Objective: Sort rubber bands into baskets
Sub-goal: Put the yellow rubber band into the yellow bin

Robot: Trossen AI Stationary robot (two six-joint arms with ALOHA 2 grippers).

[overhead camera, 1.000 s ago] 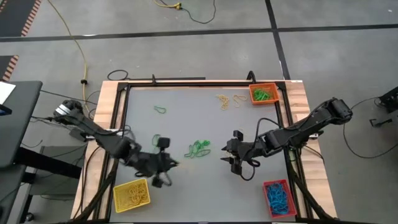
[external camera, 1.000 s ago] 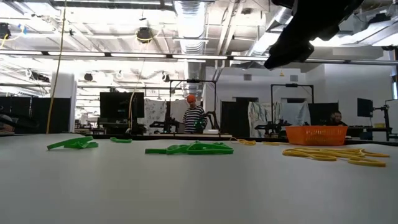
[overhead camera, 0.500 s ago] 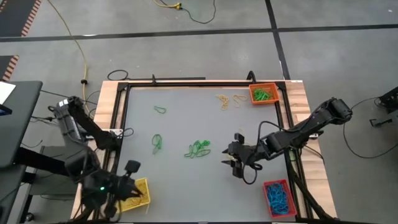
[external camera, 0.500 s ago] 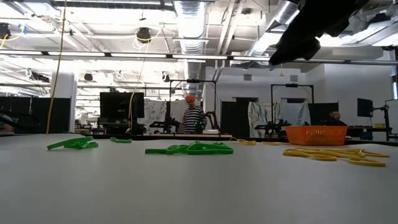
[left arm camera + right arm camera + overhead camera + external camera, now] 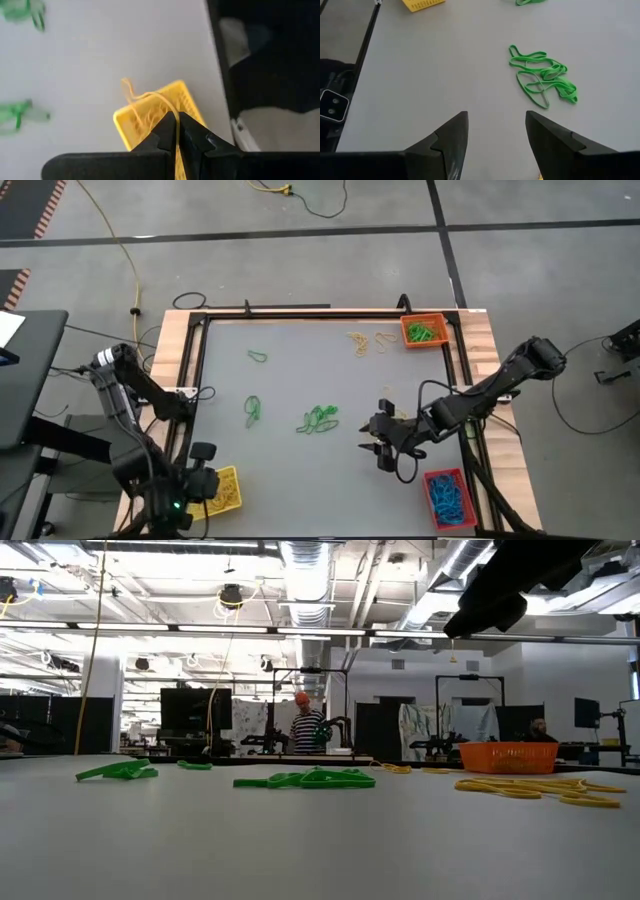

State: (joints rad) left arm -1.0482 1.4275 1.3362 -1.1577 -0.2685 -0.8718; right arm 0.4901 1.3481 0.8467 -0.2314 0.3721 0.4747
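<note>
My left gripper [image 5: 206, 483] hangs over the yellow basket [image 5: 222, 492] at the table's near left corner, shut on a yellow rubber band [image 5: 150, 97]. My right gripper [image 5: 379, 452] hovers open right of the table's middle, nothing between its fingers [image 5: 497, 140]. A tangle of green rubber bands [image 5: 318, 418] lies on the table just left of it, also visible in the right wrist view [image 5: 542, 75]. More green bands [image 5: 252, 408] lie farther left, and yellow bands [image 5: 365, 340] lie beside the orange basket [image 5: 424, 330]. My left gripper pinches one end of the yellow rubber band [image 5: 175, 127] between its two fingertips, coming steeply from above. The rest of the band arcs out beyond the fingertips over the yellow basket [image 5: 145, 120]. I cannot tell whether its free end touches the basket.
The orange basket at the far right holds green bands. The red basket [image 5: 447, 496] at the near right holds blue bands. A single green band [image 5: 257, 356] lies far left. A dark frame [image 5: 300, 315] borders the table. People stand in the room beyond [image 5: 310, 730].
My left gripper has swung from the table's left middle toward the near left corner, turning as it went, and now hangs over the yellow basket with the yellow band still pinched. My right gripper has drifted slightly toward the near edge, staying open.
</note>
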